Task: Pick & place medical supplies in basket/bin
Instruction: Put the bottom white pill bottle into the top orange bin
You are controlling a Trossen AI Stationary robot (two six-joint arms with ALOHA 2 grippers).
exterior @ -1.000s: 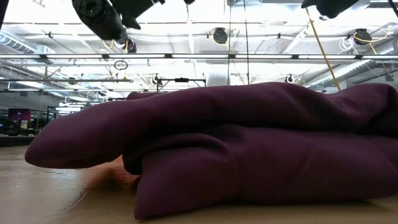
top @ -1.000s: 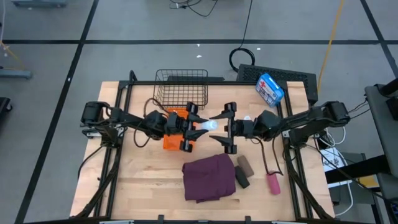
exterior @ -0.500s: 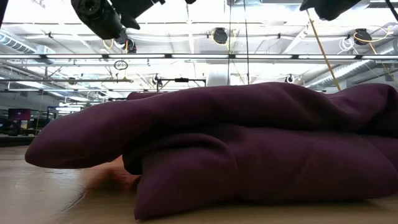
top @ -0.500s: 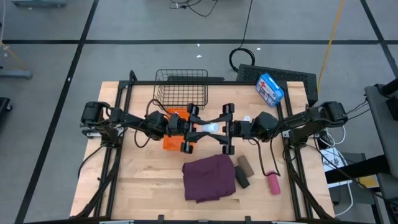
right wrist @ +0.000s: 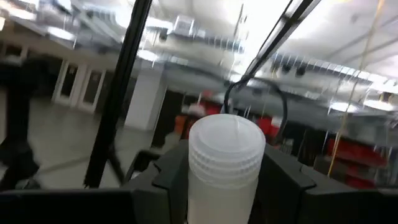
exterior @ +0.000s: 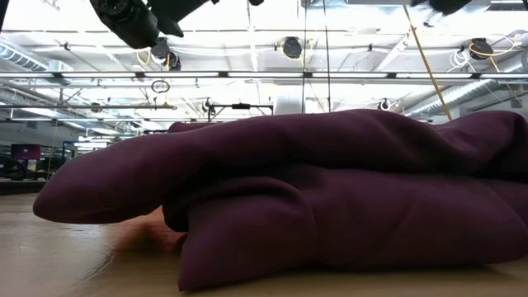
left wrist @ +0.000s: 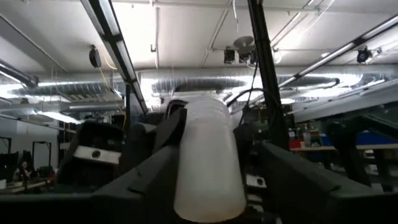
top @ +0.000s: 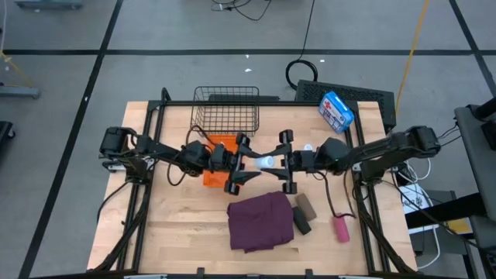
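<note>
A small white vial (top: 264,162) hangs in the air between my two grippers, over the table's middle. It lies level, with its ribbed cap (right wrist: 226,144) toward the right arm and its smooth base (left wrist: 207,193) toward the left arm. My right gripper (top: 277,161) is shut on it. My left gripper (top: 246,162) is open, with a finger on either side of the vial. The orange bin (top: 215,160) lies under the left arm, and the wire basket (top: 226,108) stands behind it. The purple-maroon cloth (top: 260,221), brown roll (top: 304,204), black roll (top: 301,224) and pink roll (top: 341,229) lie on the table. My right gripper pinches the vial's body just below the cap (right wrist: 225,193) between its two fingers (right wrist: 283,186). It comes level from the table's right, with its fingers lying along the vial. The vial is lifted clear and lies level, pointing at the left gripper.
A blue-and-white box with a red cross (top: 335,109) sits at the far right corner. Another small white thing (top: 308,147) lies behind the right gripper. In the low view the cloth (exterior: 330,198) fills the foreground. Bare wood shows at the near left (top: 178,225).
The right gripper sank a little and closed on the vial at the left gripper. The vial stayed in the air between both grippers and sank a little.
</note>
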